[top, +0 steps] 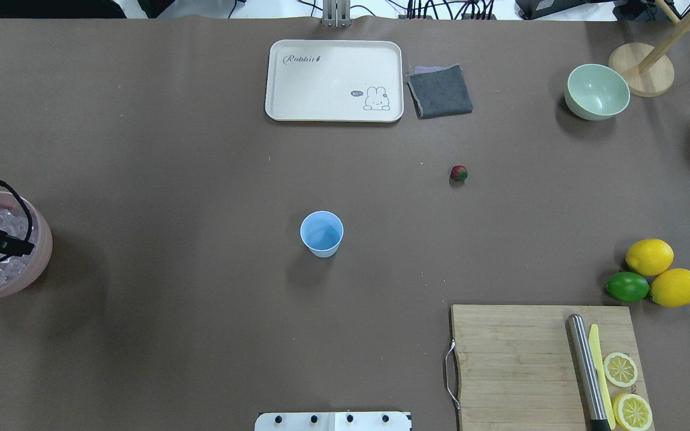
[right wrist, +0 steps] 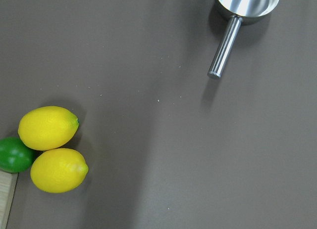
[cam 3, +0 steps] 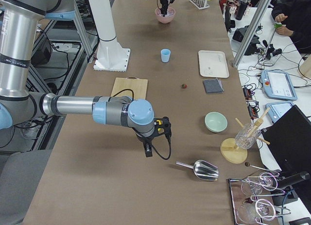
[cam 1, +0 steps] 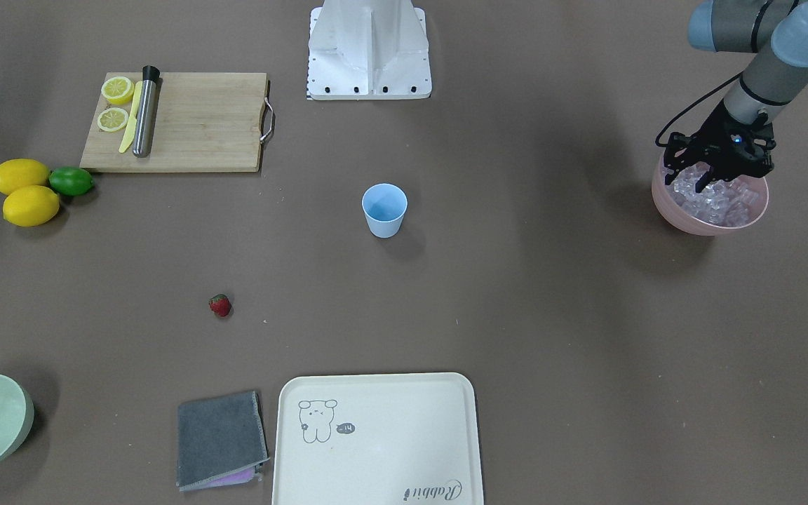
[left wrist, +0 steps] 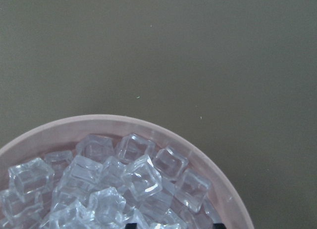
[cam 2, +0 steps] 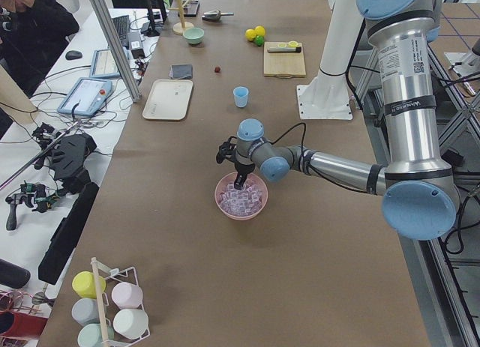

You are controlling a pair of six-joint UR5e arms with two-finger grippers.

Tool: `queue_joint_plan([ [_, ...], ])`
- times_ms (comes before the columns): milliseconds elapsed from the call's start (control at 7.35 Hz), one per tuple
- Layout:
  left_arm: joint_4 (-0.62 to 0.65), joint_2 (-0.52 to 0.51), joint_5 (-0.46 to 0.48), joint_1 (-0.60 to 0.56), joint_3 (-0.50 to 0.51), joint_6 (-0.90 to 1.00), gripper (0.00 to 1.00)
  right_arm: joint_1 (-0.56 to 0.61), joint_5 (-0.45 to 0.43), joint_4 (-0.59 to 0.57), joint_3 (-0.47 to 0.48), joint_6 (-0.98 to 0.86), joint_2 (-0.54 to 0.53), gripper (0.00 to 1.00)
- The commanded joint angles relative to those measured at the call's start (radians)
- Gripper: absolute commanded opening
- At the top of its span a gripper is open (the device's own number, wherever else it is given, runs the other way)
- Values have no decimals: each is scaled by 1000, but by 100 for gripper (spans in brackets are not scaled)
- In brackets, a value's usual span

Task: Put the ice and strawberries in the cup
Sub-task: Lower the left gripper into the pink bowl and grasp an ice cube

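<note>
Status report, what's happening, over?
Left pincer among clear ice cubes in pink bowl. Light-blue plastic cup empty. Small red strawberry apart. Path open.

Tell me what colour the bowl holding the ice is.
The bowl is pink; the exterior front-facing view shows it best.

open table (cam 1: 551,294) between pink bowl (cam 1: 698,226) and cup (cam 1: 384,209), strawberry (cam 1: 219,305) well apart from cutting board (cam 1: 200,126) and tray (cam 1: 390,449)

The table (top: 171,335) carries cup (top: 321,233), strawberry (top: 459,173), pink bowl (top: 39,251), green bowl (top: 581,111), tray (top: 321,84), board (top: 513,359), lemons (top: 649,257), probably a cloth (top: 441,91).
</note>
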Motion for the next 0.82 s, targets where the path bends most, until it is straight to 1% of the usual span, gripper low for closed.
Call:
queue_joint_plan([
  [0,-2,0,-1,3,5,0,56,0,0,1,0,0,-1,100],
  [136,-2,2,1,3,7,0,46,0,0,1,0,2,0,100],
  [408,-2,8,-1,3,7,-2,23,0,0,-1,0,3,0,100],
  [545,-2,20,-2,1,-1,-2,0,0,5,-1,0,3,0,100],
  [681,0,23,-7,-9,-19,-2,0,0,15,1,0,3,-1,100],
])
